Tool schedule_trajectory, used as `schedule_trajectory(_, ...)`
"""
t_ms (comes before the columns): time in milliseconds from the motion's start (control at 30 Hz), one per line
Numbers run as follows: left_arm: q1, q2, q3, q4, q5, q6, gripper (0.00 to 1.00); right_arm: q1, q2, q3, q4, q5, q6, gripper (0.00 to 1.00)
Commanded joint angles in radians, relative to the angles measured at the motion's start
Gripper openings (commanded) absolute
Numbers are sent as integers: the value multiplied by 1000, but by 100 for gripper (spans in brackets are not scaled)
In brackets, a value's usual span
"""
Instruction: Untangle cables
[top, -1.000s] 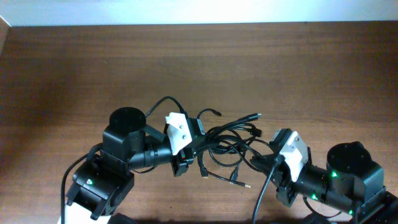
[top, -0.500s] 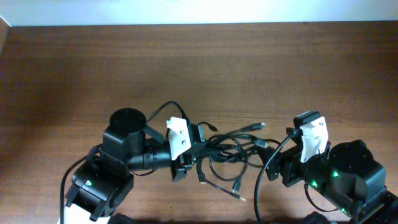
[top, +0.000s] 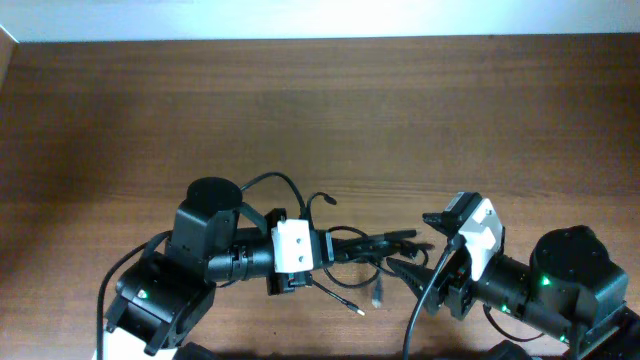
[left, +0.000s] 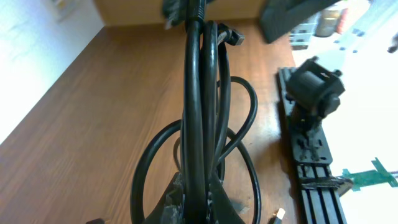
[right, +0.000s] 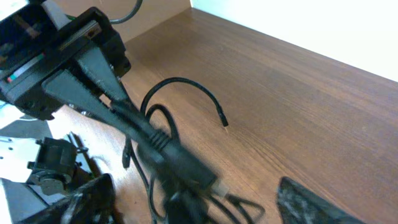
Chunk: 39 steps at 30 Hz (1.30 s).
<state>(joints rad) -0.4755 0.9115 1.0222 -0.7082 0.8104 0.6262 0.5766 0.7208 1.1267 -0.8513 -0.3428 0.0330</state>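
Observation:
The cables (top: 375, 250) are a bunch of thin black cords lying between the two arms, with loose plug ends (top: 378, 295) trailing toward the table's front. My left gripper (top: 322, 250) is shut on several strands at the bunch's left end. In the left wrist view the cables (left: 202, 93) run away from the pinched fingers (left: 180, 202) with loose loops. My right gripper (top: 420, 250) stands open at the bunch's right end. In the right wrist view the cables (right: 180, 162) pass between its wide-apart fingers (right: 311, 199), touching neither, and the left gripper (right: 93, 81) holds their far end.
Brown wooden table (top: 320, 110) with its far edge against a white wall. Both arm bases (top: 160, 295) sit at the front edge. A curled cord end (top: 318, 200) sticks up behind the left gripper.
The right gripper went from shut to open, swung off to the right, then came back to the bunch's right end. The left gripper turned and drew the cables slightly toward the front.

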Motion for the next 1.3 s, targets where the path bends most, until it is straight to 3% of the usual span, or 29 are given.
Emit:
schedule_trajectory(0, 1, -8, 11, 5, 123, 98, 0, -1, -2, 5, 7, -17, -18, 73)
schedule_trajectory(167, 1, -8, 11, 49, 181, 131, 0, -1, -2, 5, 7, -76, -18, 24)
schedule_trajectory(233, 1, -8, 11, 57, 179, 131, 0, -1, -2, 5, 7, -126, -19, 15)
schedule_trajectory(267, 1, -8, 11, 63, 168, 131, 0, -1, -2, 5, 6, -147, -19, 5)
schedule_trajectory(300, 1, -8, 11, 64, 158, 131, 0, -1, -2, 5, 6, -156, -18, 4)
schedule_trajectory(433, 1, -8, 11, 80, 98, 51, 0, -1, -2, 5, -13, -170, -19, 5)
schedule_trajectory(533, 1, -8, 11, 122, 88, -10, 0, -1, -1, 4, -35, -170, -18, 29)
schedule_trajectory(600, 1, -8, 11, 134, 118, -10, 0, -1, -1, 4, -34, -169, -19, 53)
schedule_trajectory(633, 1, -8, 11, 131, 117, -10, 0, -1, -1, 4, -34, -132, -19, 58)
schedule_trajectory(733, 1, -8, 11, 110, 30, -10, 0, -1, -1, 5, -29, -56, -18, 58)
schedule_trajectory(800, 1, -8, 11, 70, -43, -10, 0, -1, -3, 8, -19, 80, 63, 58)
schedule_trajectory(1000, 1, -8, 11, 60, -40, -10, 0, -1, -6, 13, 22, 190, 107, 58)
schedule_trajectory(1100, 1, -8, 11, 82, 50, -10, 0, -1, -6, 13, 17, 193, 107, 58)
schedule_trajectory(1267, 1, -8, 11, 155, 50, -122, 0, -1, -6, 12, -32, 151, 107, 58)
